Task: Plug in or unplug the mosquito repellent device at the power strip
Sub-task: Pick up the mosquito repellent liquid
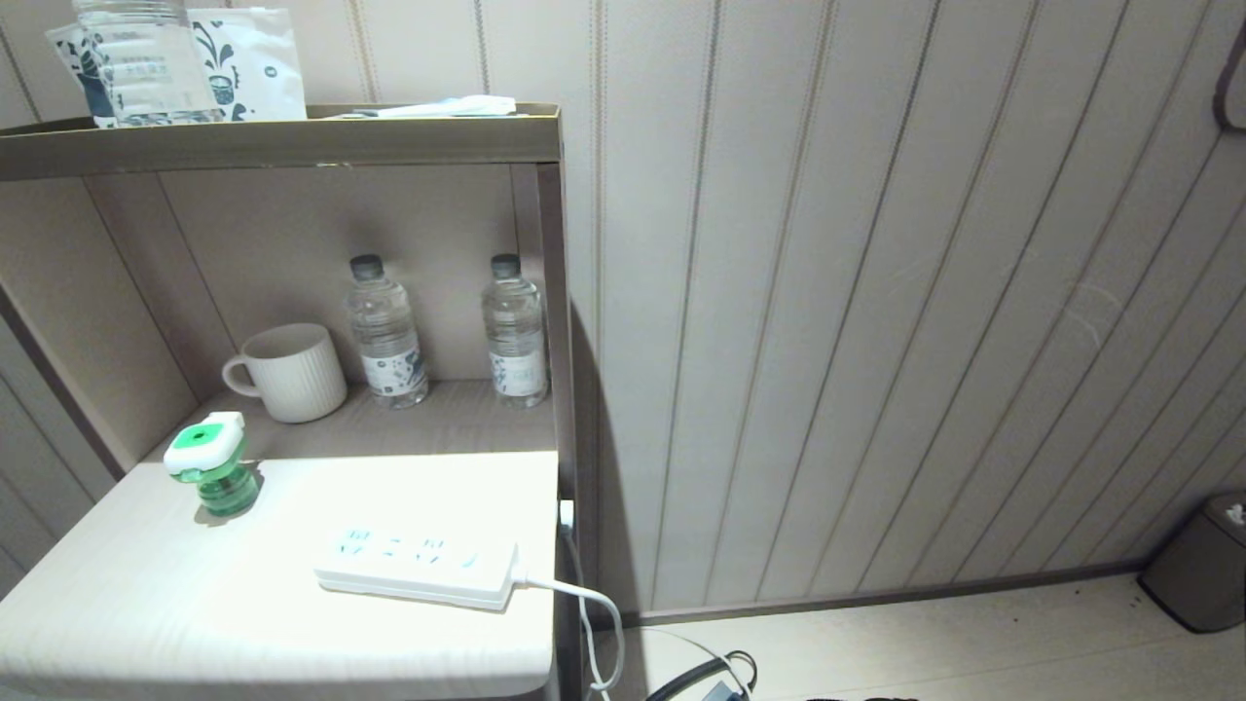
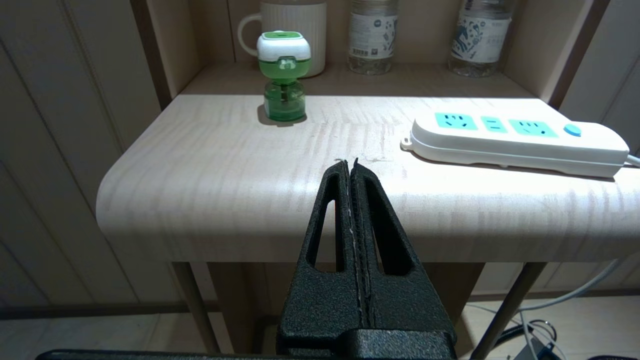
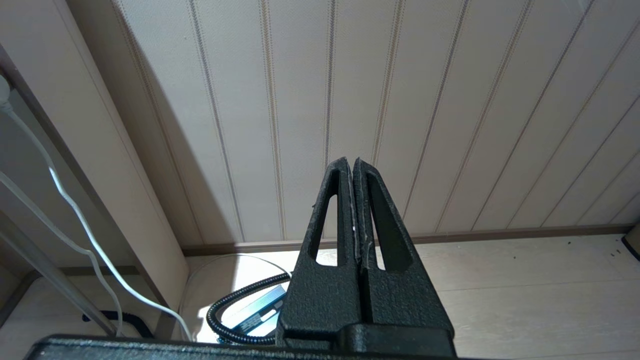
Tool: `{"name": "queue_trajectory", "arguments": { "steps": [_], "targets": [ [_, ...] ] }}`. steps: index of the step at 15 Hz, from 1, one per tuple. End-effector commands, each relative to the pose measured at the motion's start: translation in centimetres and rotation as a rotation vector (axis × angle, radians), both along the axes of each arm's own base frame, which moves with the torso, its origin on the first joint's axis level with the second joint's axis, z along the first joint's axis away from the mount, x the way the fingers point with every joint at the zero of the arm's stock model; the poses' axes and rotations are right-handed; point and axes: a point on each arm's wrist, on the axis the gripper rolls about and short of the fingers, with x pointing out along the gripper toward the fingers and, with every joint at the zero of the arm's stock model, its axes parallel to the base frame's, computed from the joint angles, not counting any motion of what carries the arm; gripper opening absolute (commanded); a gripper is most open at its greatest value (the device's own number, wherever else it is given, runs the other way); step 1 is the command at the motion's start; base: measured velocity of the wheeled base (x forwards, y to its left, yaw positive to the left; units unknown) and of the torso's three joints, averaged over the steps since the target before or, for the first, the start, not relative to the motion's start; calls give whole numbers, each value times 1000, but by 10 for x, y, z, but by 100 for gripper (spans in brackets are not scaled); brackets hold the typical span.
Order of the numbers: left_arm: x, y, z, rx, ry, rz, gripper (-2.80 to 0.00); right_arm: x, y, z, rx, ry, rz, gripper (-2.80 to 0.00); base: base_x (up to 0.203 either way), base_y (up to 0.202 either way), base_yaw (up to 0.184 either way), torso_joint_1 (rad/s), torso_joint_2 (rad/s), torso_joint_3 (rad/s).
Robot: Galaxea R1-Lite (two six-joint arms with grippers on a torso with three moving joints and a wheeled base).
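Note:
The mosquito repellent device (image 1: 209, 467) (image 2: 283, 80), a green bottle under a white head, stands upright on the light wooden table (image 1: 243, 604) at its left rear, apart from the power strip. The white power strip (image 1: 421, 565) (image 2: 515, 140) lies flat near the table's right edge with nothing in its sockets, its cable (image 1: 584, 604) hanging off the right side. My left gripper (image 2: 350, 162) is shut and empty, hovering just before the table's front edge, well short of both. My right gripper (image 3: 348, 161) is shut and empty, low beside the table, facing the panelled wall. Neither arm shows in the head view.
A white ribbed mug (image 1: 289, 372) and two clear water bottles (image 1: 386, 331) (image 1: 515, 331) stand at the back under a shelf (image 1: 292, 141). A cabinet side panel (image 1: 555, 321) bounds the shelf on the right. On the floor lie cables (image 3: 240, 300) and a dark bin (image 1: 1202, 560).

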Motion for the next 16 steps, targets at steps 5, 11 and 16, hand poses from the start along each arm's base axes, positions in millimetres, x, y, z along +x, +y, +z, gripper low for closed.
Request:
{"name": "queue_trajectory", "arguments": {
  "steps": [5,11,16],
  "targets": [
    [0,0,0,0,2,0,-280,0,0,0,0,2,-1,-280,0,0,0,0,0,0],
    [0,0,0,0,0,0,-280,0,0,0,0,2,0,-280,0,0,0,0,0,0],
    [0,0,0,3,-2,1,-280,0,0,0,0,2,1,-280,0,0,0,0,0,0]
  ]
}}
